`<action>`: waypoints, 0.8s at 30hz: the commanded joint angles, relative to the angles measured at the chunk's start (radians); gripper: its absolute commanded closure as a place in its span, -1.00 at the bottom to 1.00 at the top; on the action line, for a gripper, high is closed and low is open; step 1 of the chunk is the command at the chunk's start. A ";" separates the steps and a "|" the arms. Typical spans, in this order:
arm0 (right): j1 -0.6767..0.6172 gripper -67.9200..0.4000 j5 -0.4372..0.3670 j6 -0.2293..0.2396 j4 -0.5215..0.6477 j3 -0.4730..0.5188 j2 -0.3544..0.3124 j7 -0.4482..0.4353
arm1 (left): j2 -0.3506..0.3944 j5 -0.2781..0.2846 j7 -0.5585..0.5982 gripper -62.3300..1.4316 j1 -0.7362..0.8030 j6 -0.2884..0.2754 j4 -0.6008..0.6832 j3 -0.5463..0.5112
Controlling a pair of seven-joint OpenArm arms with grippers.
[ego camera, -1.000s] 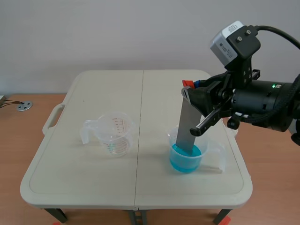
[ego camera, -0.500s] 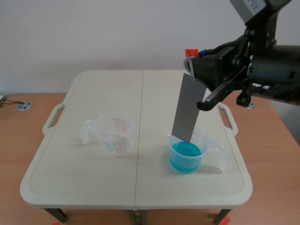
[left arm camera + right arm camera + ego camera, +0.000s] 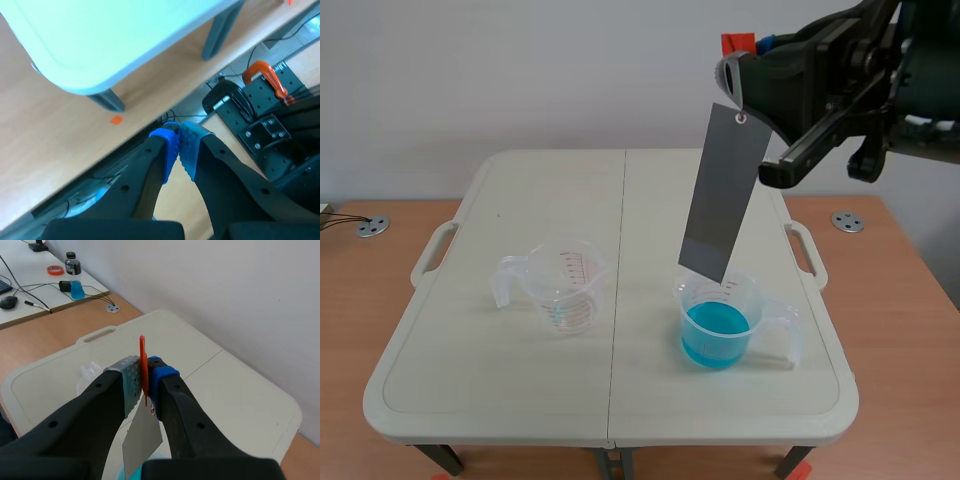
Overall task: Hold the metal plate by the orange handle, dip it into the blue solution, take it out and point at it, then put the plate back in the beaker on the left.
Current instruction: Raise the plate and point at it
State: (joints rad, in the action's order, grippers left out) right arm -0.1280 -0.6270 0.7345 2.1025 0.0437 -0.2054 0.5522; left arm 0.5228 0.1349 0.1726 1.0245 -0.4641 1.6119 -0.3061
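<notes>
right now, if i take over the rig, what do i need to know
Right gripper: shut on the orange handle, raised high; the metal plate hangs tilted, lower edge just above the blue solution beaker.
Left gripper: shut on nothing, away from the table.
Done: plate dipped a second ago, now lifted clear.
Left: point at the plate, then put it in the empty beaker on the left.

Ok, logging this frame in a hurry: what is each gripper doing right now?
Left gripper: closed, holding nothing.
Right gripper: closed on the orange handle of the metal plate.
</notes>
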 commanded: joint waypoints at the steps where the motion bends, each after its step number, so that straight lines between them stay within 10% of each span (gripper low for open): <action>1: 0.012 0.96 -0.017 0.011 0.025 0.004 -0.008 -0.011 | -0.004 0.010 0.014 0.90 -0.025 -0.002 0.010 0.004; 15: 0.012 0.96 -0.018 0.011 0.029 0.004 -0.008 -0.011 | -0.004 0.011 0.022 0.90 -0.367 -0.002 0.010 0.018; 24: 0.012 0.96 -0.018 0.011 0.029 0.004 -0.008 -0.011 | -0.004 0.009 -0.045 0.90 -0.698 -0.002 0.010 0.237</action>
State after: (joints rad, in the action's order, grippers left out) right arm -0.1280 -0.6292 0.7345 2.1170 0.0441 -0.2058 0.5564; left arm 0.5205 0.1345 0.1291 0.3340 -0.4675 1.6119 -0.0734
